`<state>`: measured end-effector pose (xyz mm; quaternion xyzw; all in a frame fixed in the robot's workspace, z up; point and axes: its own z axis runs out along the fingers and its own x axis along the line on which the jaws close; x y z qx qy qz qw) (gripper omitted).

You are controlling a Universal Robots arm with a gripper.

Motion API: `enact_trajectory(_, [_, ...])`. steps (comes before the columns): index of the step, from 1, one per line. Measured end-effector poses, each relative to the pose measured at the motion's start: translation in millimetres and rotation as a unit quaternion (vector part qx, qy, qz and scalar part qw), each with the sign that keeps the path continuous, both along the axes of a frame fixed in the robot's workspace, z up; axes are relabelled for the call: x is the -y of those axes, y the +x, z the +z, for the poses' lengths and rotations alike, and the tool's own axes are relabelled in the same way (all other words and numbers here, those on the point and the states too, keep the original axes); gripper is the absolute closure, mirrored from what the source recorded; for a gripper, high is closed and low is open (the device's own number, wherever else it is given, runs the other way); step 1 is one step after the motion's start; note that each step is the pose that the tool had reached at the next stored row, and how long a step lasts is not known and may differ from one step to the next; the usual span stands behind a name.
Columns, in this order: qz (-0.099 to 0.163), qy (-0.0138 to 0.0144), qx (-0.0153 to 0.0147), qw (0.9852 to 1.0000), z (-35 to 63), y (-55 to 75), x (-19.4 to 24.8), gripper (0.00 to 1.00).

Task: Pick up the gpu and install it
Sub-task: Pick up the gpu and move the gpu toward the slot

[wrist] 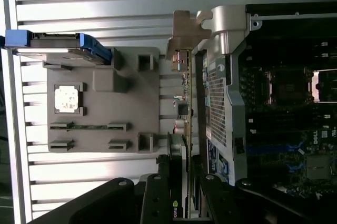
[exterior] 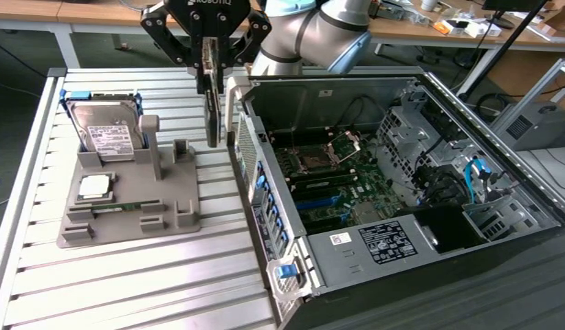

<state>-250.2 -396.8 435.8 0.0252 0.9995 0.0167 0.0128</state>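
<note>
The fingers [exterior: 201, 70] grip the gpu [exterior: 212, 117] edge-on, hanging between the holder [exterior: 177, 206] and the case [exterior: 249, 159]. Keeping it vertical should help it clear the case's wall.

the thin dark gpu [exterior: 211, 110] hangs edge-on, held aloft just outside the computer case [exterior: 310, 103].

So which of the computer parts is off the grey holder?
The gpu, hanging edge-on in the tool beside the case; the hard drive, processor and memory stick sit in the holder.
</note>
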Motion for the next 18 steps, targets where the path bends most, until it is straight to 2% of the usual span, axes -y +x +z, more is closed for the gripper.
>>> enact_trajectory(9, [0.0,0.0,0.0,1.0,0.0,8.9,4.0,0.73])
enact_trajectory(18, [0.0,0.0,0.0,1.0,0.0,19.9,5.4,0.73])
